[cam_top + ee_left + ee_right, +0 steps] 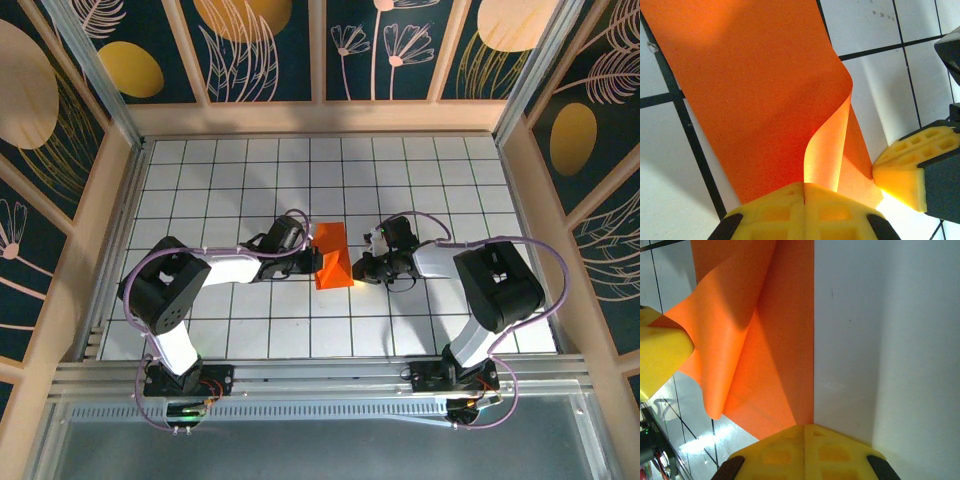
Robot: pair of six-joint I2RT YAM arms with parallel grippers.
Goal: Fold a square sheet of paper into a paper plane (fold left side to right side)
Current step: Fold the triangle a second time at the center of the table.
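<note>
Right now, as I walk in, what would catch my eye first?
The bright orange sheet of paper at the middle of the white grid table, one flap curling upward. The left gripper is shut on the lifted flap; the right gripper, also shut, sits at its other edge.

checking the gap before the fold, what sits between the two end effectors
The square sheet of paper, one flap curled up, lies between the left end effector and the right end effector, seen in the top external view.
</note>
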